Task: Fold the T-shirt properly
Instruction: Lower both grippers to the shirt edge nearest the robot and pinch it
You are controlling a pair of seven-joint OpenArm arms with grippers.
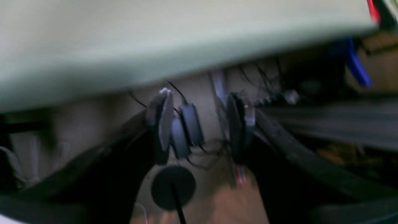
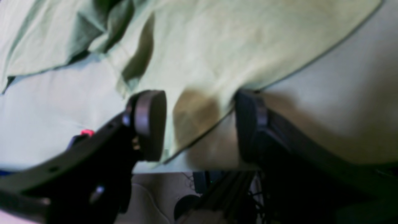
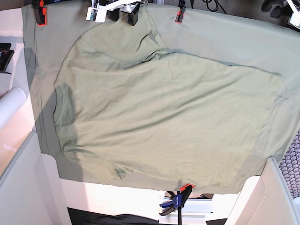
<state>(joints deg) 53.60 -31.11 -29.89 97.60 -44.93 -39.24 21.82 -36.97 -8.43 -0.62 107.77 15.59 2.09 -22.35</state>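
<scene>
Clearly spread right end effector [image 2: 199,124] straddling T-shirt [image 2: 236,46] hem, left end effector [image 1: 202,124] spread, empty

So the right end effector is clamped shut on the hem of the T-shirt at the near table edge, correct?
Not shut. In the right wrist view the right end effector stands open, its fingers straddling the hem of the T-shirt without clamping it. The hem does lie at the near table edge.

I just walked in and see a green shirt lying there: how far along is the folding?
Barely begun. The T-shirt lies spread out, rumpled, on the green sheet, with no neat fold visible. Nothing is in hand: the right gripper stands open over the shirt's edge, and the left gripper is open and empty. All folds remain.
</scene>
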